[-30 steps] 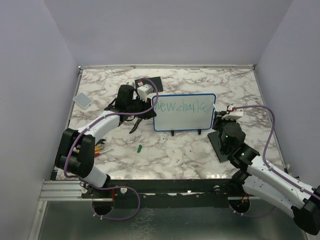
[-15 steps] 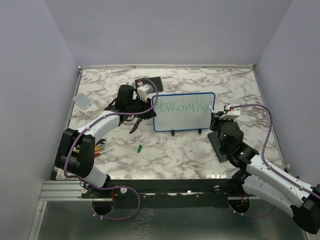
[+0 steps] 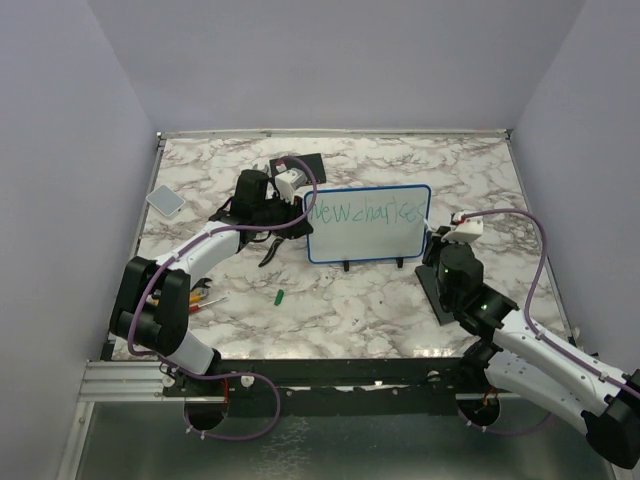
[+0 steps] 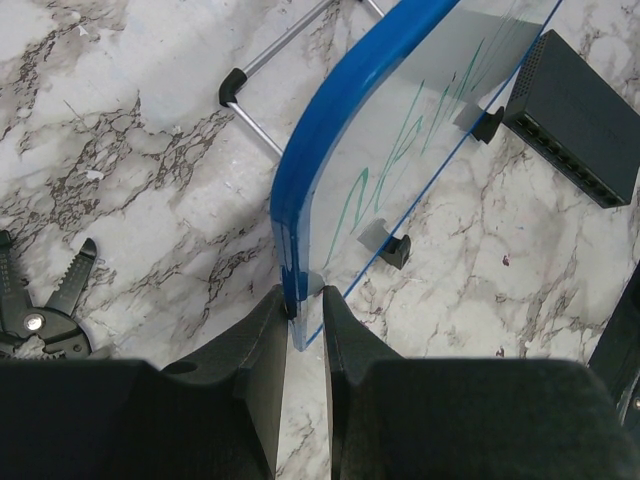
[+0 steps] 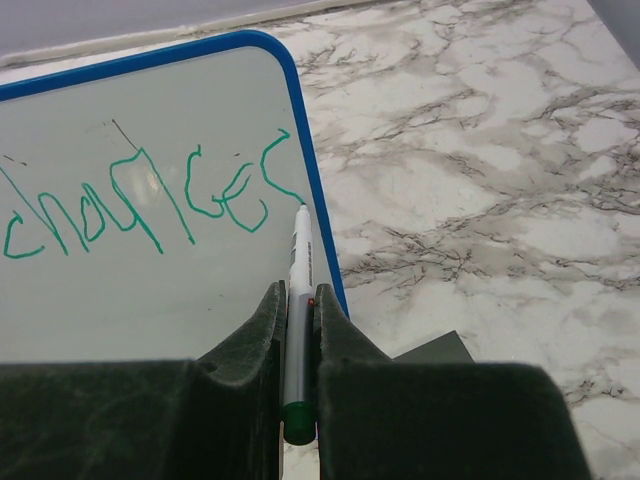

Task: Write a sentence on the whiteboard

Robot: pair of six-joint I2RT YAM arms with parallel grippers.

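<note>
Marble-patterned table [image 3: 340, 310] carries the whiteboard [image 3: 370, 238], standing upright on its little black feet between your two arms. Your left end effector [image 4: 305, 315] is clenched on the board's blue rim at its left edge, one finger on each face. Your right end effector [image 5: 294, 300] is clamped around a marker [image 5: 300, 250], whose tip touches the board at the tail of the last letter, just beside the right rim. The sentence [image 5: 140, 205], in green, reads roughly "new charges" in one line near the top. A black box with ports [image 4: 580, 110] lies by the board's right end.
</note>
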